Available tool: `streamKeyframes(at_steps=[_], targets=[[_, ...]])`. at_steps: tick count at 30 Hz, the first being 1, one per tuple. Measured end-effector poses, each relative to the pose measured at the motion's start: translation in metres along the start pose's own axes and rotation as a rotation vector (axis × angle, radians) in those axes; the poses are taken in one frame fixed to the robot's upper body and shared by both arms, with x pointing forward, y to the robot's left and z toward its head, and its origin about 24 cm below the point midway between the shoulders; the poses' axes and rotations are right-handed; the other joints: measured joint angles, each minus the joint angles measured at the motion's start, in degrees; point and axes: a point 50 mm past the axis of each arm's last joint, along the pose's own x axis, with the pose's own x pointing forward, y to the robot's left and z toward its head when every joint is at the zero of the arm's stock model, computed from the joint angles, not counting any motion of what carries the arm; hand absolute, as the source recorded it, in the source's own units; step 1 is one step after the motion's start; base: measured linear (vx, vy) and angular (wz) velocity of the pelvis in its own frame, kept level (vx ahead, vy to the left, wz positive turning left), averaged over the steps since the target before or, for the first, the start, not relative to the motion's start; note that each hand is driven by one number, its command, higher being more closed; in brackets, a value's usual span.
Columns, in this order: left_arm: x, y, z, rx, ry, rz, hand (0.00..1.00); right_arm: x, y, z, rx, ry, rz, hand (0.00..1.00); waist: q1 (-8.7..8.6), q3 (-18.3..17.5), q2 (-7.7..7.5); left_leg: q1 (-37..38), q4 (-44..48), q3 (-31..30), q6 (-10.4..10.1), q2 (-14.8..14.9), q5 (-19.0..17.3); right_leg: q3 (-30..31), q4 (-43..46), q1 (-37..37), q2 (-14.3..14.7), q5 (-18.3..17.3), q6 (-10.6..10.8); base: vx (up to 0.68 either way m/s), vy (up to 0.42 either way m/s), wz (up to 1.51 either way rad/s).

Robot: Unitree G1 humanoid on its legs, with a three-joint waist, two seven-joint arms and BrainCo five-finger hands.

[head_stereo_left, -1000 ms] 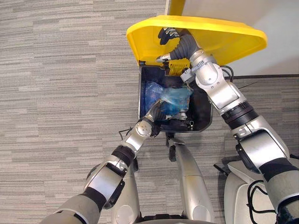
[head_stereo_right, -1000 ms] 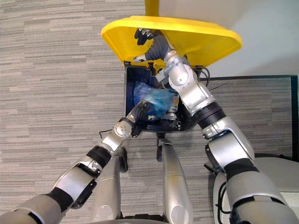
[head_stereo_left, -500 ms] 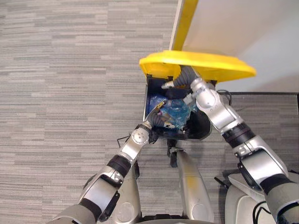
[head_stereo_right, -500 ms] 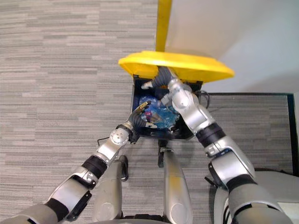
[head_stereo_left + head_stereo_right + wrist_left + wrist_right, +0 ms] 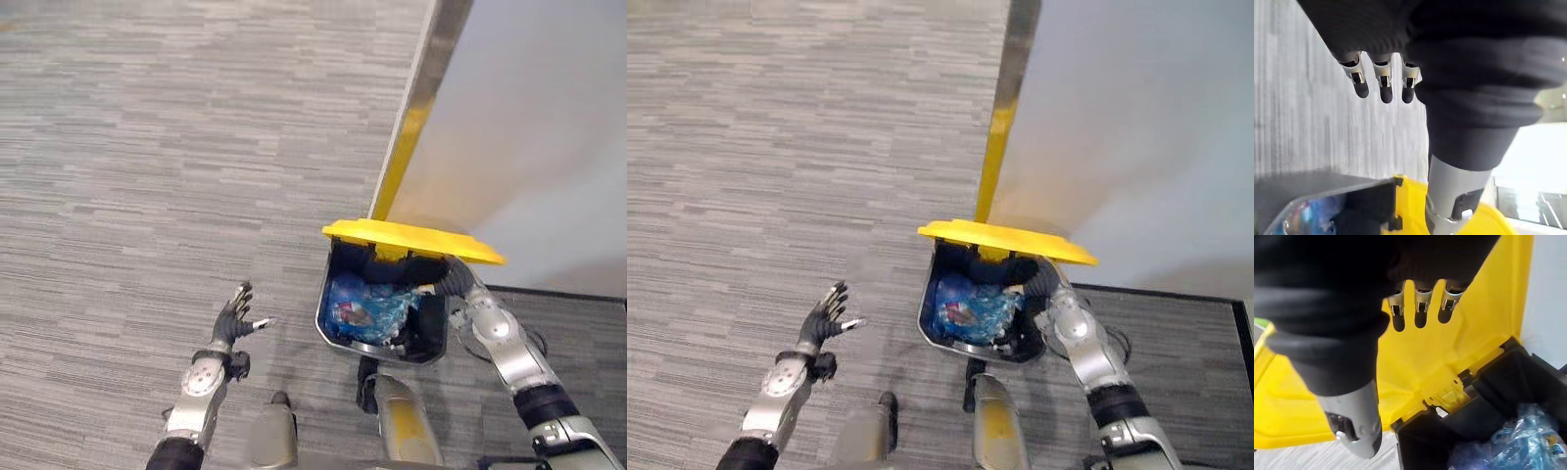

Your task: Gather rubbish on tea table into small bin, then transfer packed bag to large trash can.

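Grey striped carpet (image 5: 147,176) lies open to the robot's left and ahead. On the right a pale wall (image 5: 549,127) closes the space, with a yellow strip (image 5: 402,157) running down its edge to the floor. The large trash can (image 5: 431,328) stands at the foot of that strip, its back close to the wall. A darker stretch of the same carpet, edged by black skirting (image 5: 1195,362), lies to its right. The can's yellow lid (image 5: 411,241) is tipped up, so the black mouth gapes toward the robot. The right hand (image 5: 451,279) is under the lid's right end. In the right wrist view its fingers (image 5: 1420,308) reach out straight, side by side, toward the lid's yellow underside. Whether the tips press on it cannot be told. The left hand (image 5: 233,318) hangs over bare carpet well to the left of the can, touching nothing. Its fingers (image 5: 1382,83) are straight and fanned apart, and its thumb sticks out toward the can. The packed bag (image 5: 367,305) sits inside the can, against the left and middle of the black well. It is translucent blue plastic, crumpled and glossy, with bits of red and white rubbish showing through it. Neither hand is on it.
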Motion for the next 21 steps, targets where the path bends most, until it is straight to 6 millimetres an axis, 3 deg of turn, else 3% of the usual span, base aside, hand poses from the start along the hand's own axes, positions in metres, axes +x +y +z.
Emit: streamKeyframes(at_steps=[6, 9, 12, 13, 14, 15, 17, 18, 20, 21], targets=[[-0.021, 0.026, -0.060, 0.081, 0.288, 0.098, 0.00, -0.017, 0.019, -0.028, 0.070, 0.100, 0.018, 0.00, 0.10, -1.88, -1.71, 2.79, -1.48, -2.37, -0.13, -0.84, 1.09, -2.12, 0.18, 3.41, -1.53, -1.62, 1.02, 0.00, -0.005, 0.24], [-0.027, 0.029, -0.072, 0.111, 0.349, 0.110, 0.00, -0.019, 0.029, -0.032, 0.104, 0.124, 0.032, 0.00, 0.08, -1.68, -2.74, 3.40, -1.02, -1.85, -0.14, -1.09, 1.08, -1.66, 0.66, 3.76, -1.78, -1.65, 1.09, -0.05, 0.007, -0.06], [-0.028, 0.029, -0.074, 0.132, 0.360, 0.116, 0.00, -0.030, 0.046, -0.041, 0.140, 0.172, 0.063, 0.00, -0.03, -1.26, -5.00, 2.95, 2.95, -0.79, 0.73, -2.34, 0.23, -0.17, 2.35, 3.40, -3.18, -0.66, 1.40, -0.09, 0.066, -0.17], [-0.029, 0.028, -0.075, 0.127, 0.363, 0.116, 0.00, -0.034, 0.049, -0.044, 0.149, 0.184, 0.070, 0.00, -0.29, -0.95, -5.76, 2.58, 4.60, 0.38, 0.99, -3.11, 0.21, 1.13, 0.87, 3.51, -3.04, 0.99, 3.44, -0.13, 0.151, -0.49], [-0.032, 0.026, -0.079, 0.114, 0.372, 0.116, 0.00, -0.036, 0.050, -0.046, 0.152, 0.189, 0.073, 0.00, 0.15, -1.16, -4.35, 1.94, 4.28, 1.56, 2.49, -1.54, 0.30, 2.08, 0.40, 3.47, -1.64, 1.86, 5.16, -0.20, 0.141, -0.62], [-0.034, 0.024, -0.081, 0.095, 0.376, 0.126, 0.00, -0.038, 0.054, -0.044, 0.175, 0.186, 0.073, 0.00, -0.12, -0.77, -3.19, 1.25, 4.73, 3.16, 2.92, -0.52, -0.17, 4.07, 9.25, 0.85, -1.48, -0.48, 3.80, -0.19, 0.088, -0.59], [-0.037, 0.024, -0.084, 0.080, 0.383, 0.156, 0.00, -0.062, 0.077, -0.052, 0.269, 0.240, 0.097, 0.00, -0.05, -1.39, -4.66, 1.64, 3.64, 4.82, 3.51, -0.28, 0.49, 6.27, 28.77, -0.85, -2.58, -4.77, 1.99, -0.20, 0.040, -0.53], [-0.042, 0.024, -0.089, 0.069, 0.402, 0.167, 0.00, -0.072, 0.090, -0.055, 0.315, 0.274, 0.113, 0.00, 0.09, -2.13, -5.31, 1.83, 2.20, 5.84, 3.14, 0.26, 1.48, 7.41, 32.80, 0.66, -3.22, -4.91, 1.88, -0.14, -0.027, -0.53], [-0.047, 0.025, -0.094, 0.048, 0.420, 0.194, 0.00, -0.081, 0.101, -0.056, 0.377, 0.305, 0.114, 0.00, 0.16, -2.63, -5.92, 0.96, 1.04, 7.48, 2.15, 1.59, 2.63, 8.89, 30.85, 4.67, -4.22, -3.91, 1.98, -0.12, -0.126, -0.64], [-0.046, 0.025, -0.093, 0.022, 0.422, 0.214, 0.00, -0.084, 0.105, -0.059, 0.417, 0.331, 0.098, 0.00, 0.50, -3.30, -6.67, -0.46, 0.72, 8.53, 1.21, 2.76, 3.21, 8.06, 25.44, 6.43, -3.07, -6.84, 4.24, -0.17, -0.149, -0.71]])
